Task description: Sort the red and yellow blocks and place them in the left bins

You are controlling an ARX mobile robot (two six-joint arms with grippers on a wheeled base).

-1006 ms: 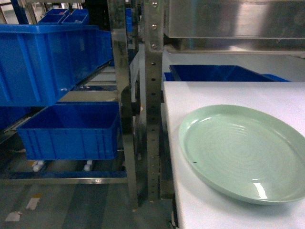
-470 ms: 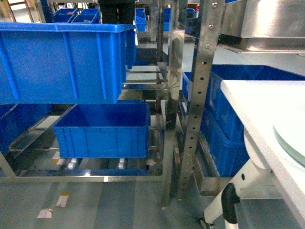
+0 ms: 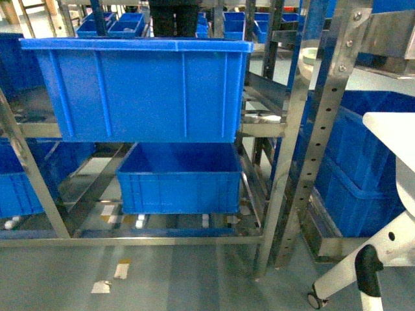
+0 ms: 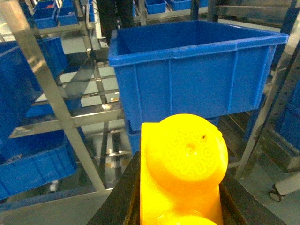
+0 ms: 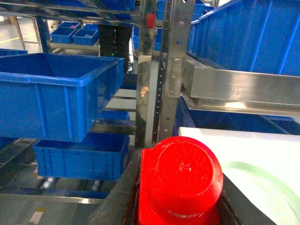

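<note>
Left claw (image 4: 180, 206) is clamped on the yellow block (image 4: 183, 168), dark fingers pressed against both its sides, round stud facing the wrist cam. Right claw (image 5: 178, 201) has the same deal going with the red block (image 5: 180, 180), pinched between its two fingers, stud up toward the lens.

Past the yellow block, my left wrist view looks at a big blue bin (image 4: 197, 70) sitting on the metal rack (image 4: 51, 98), open top tilted a bit my way; what I can see of its inside is just bare blue wall. Past the red one, there's a white table (image 5: 262, 154) on the right with a slice of green plate (image 5: 262, 187) on it, and a blue bin off to the left.

Head cam doesn't catch either claw. It shows the upper blue bin (image 3: 139, 91) on the rack, a lower blue bin (image 3: 178, 178) on the shelf under it, and the white table's edge at the far right.
</note>
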